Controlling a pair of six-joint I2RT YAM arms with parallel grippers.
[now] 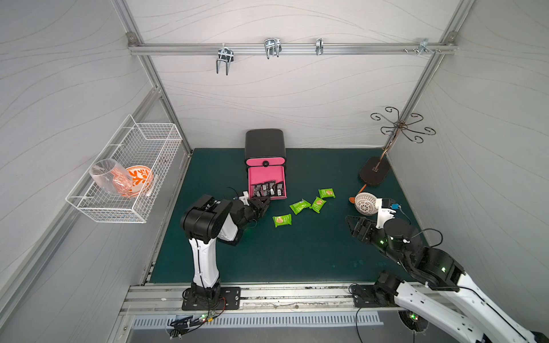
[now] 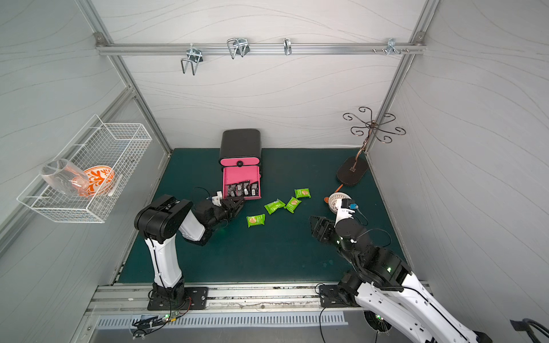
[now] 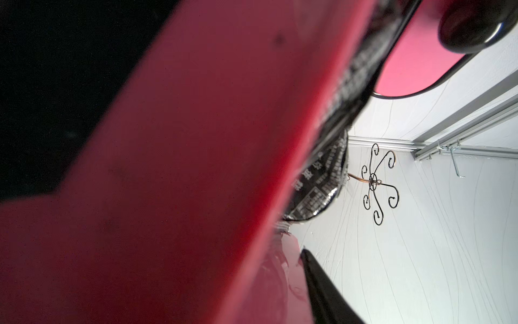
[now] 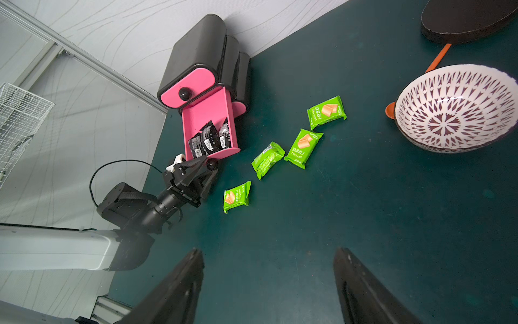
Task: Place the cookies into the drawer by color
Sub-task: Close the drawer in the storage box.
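those green cookie packets (image 4: 303,148) look light and crinkly, I'd pinch mid-body. left tool (image 4: 209,166) straddles the drawer knob (image 4: 213,164), can't tell if clamped; right tool (image 4: 269,251) hangs released.

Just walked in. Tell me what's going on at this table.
The robot is sorting snack packets into a small black cabinet. Its middle drawer is pulled out and holds black packets. The left gripper is at that drawer's knob, jaws either side of it; whether they pinch it is unclear. Four green packets lie loose on the mat. The right gripper hangs open and empty above the mat, away from them.
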